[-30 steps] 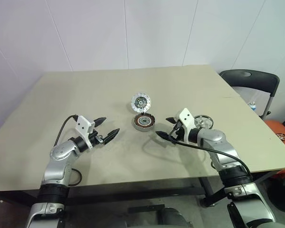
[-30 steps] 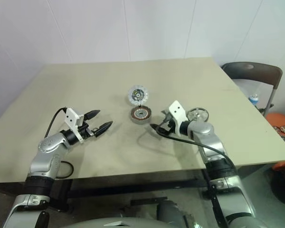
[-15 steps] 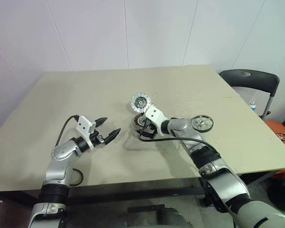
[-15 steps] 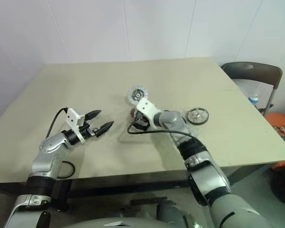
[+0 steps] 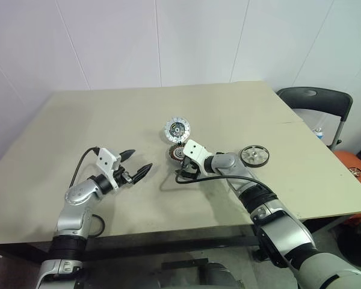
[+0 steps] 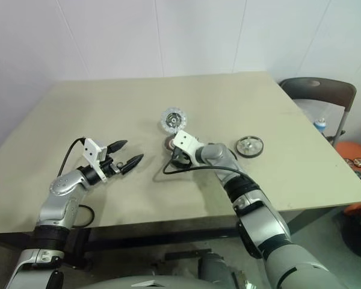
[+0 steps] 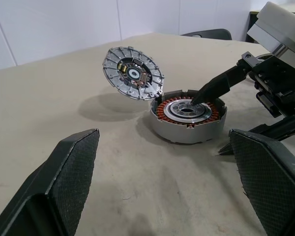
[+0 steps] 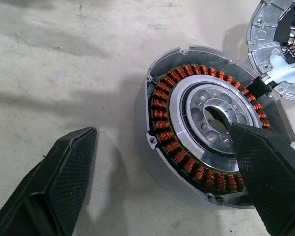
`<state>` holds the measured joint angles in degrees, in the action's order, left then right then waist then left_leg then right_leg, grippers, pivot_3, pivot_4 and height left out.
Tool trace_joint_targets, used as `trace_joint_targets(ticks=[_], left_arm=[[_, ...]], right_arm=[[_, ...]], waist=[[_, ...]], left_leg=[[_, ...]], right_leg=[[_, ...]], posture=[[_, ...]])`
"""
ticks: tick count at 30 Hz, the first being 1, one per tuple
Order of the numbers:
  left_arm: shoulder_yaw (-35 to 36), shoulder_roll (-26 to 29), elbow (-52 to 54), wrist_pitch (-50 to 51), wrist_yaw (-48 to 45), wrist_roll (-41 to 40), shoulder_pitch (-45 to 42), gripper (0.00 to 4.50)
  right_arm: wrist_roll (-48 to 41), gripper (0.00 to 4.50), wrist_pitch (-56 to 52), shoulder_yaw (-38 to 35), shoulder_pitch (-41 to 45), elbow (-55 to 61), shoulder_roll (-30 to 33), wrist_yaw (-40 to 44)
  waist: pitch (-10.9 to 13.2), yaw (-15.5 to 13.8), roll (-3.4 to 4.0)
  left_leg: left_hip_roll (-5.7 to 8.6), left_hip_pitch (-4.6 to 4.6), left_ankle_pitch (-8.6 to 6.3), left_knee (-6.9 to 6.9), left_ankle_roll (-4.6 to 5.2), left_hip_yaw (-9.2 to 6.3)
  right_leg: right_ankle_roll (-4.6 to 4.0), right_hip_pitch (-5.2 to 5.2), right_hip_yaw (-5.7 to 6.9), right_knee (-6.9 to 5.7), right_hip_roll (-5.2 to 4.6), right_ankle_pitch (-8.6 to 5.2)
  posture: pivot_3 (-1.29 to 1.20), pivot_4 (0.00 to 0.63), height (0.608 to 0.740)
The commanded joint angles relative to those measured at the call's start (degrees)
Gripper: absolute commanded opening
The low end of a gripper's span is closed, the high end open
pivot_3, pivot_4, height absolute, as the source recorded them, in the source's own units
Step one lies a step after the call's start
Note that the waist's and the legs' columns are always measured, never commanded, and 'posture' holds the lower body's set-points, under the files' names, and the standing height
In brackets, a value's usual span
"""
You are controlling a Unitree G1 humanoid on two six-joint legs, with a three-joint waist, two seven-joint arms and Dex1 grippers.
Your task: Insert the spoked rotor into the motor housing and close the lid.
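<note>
Since the earlier frame the right gripper [image 5: 182, 170] has swung left, away from the spoked rotor [image 5: 254, 155], to the motor housing [image 7: 189, 115]. It is open and empty, one fingertip over the housing's hub. The left gripper [image 5: 138, 165] is wide open, empty, well apart. The rotor lies flat on the table [image 5: 96, 120], axis vertical, nearer the right arm. The housing faces upward; the lid [image 7: 132, 73] stands tilted open behind it.

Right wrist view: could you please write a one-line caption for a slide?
Open right gripper straddling the rim of the motor housing, one fingertip over its silver hub, coppery windings exposed, hinged lid raised.
</note>
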<state>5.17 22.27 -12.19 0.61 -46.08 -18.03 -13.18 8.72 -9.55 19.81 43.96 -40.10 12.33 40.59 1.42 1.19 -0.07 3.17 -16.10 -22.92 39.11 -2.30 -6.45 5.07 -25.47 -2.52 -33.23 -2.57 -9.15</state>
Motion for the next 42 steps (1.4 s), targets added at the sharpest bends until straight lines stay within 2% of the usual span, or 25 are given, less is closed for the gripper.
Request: trace_joint_targets(ticks=[1,11,23,31,42], left_arm=[[-0.1,0.1,1.9,-0.7,-0.1,-0.2,-0.7,4.5],[0.0,0.3,1.5,-0.8,0.2,0.1,-1.1,4.5],[0.0,0.3,1.8,-0.6,0.5,0.2,-0.8,4.5],[-0.1,0.1,1.8,-0.8,0.8,0.5,0.1,4.5],[-0.3,0.1,1.7,-0.8,1.0,0.7,0.4,4.5]], right_arm=[[-0.1,3.59,0.7,-1.0,0.6,0.9,0.2,0.1],[0.5,0.3,1.2,-1.5,0.8,-0.1,0.3,-0.7],[0.2,0.3,0.5,-1.3,0.8,1.4,0.6,0.3],[-2.8,0.3,-9.7,-0.5,-1.9,17.0,4.1,10.7],[-2.9,0.3,-21.4,3.2,-10.2,34.4,9.1,16.4]], waist=[[0.0,0.0,0.0],[0.0,-0.3,0.0],[0.0,-0.3,0.0],[0.0,-0.3,0.02],[0.0,-0.4,0.0]], left_leg=[[0.0,0.0,0.0,0.0,0.0,0.0],[0.01,0.04,0.0,0.03,0.0,-0.01],[0.01,0.05,0.0,0.03,0.0,-0.03],[0.01,-0.08,-0.02,0.01,0.04,-0.05],[0.0,-0.1,-0.03,0.02,0.04,-0.03]], right_leg=[[0.0,0.0,0.0,0.0,0.0,0.0],[0.0,0.08,0.01,0.0,-0.02,0.0],[0.0,0.09,0.03,0.0,-0.01,0.0],[0.0,-0.03,0.03,0.07,-0.01,0.0],[0.0,-0.04,0.05,0.06,-0.01,0.0]], posture=[[0.0,0.0,0.74],[0.0,0.0,0.74],[0.0,0.0,0.74],[0.0,0.0,0.74],[0.0,0.0,0.74]])
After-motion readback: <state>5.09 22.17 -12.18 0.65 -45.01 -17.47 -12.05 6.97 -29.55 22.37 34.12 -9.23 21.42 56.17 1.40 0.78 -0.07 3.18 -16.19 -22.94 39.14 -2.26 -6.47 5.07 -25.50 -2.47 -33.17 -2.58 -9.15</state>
